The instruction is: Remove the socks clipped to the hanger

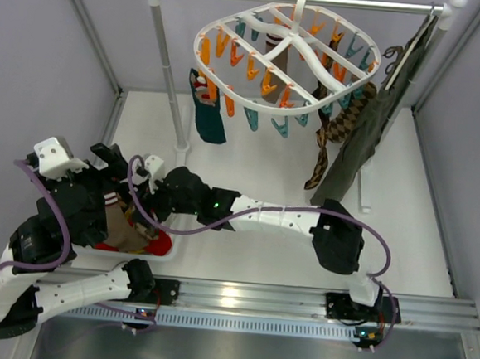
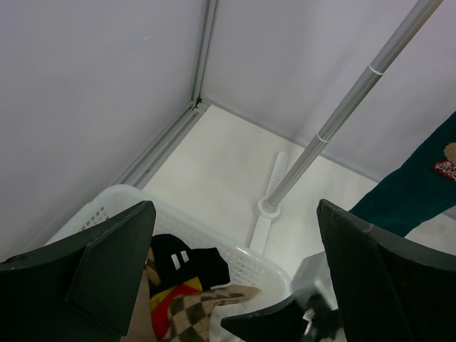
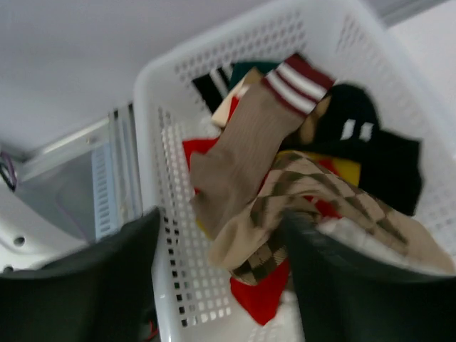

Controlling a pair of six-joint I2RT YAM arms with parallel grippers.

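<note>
The white oval hanger hangs from the rail by its hook, ringed with orange and teal clips. Socks are clipped to it: a dark teal one on the left, a brown argyle one on the right and a dark striped one near the middle. My right gripper is open over the white basket. A tan argyle sock lies on the pile between its fingers, against the right finger. My left gripper is wide open and empty above the basket's far edge.
The basket at the near left holds several socks, among them a tan one with maroon stripes. A long olive-green garment hangs at the right end of the rail. The rack's left pole stands just behind the basket.
</note>
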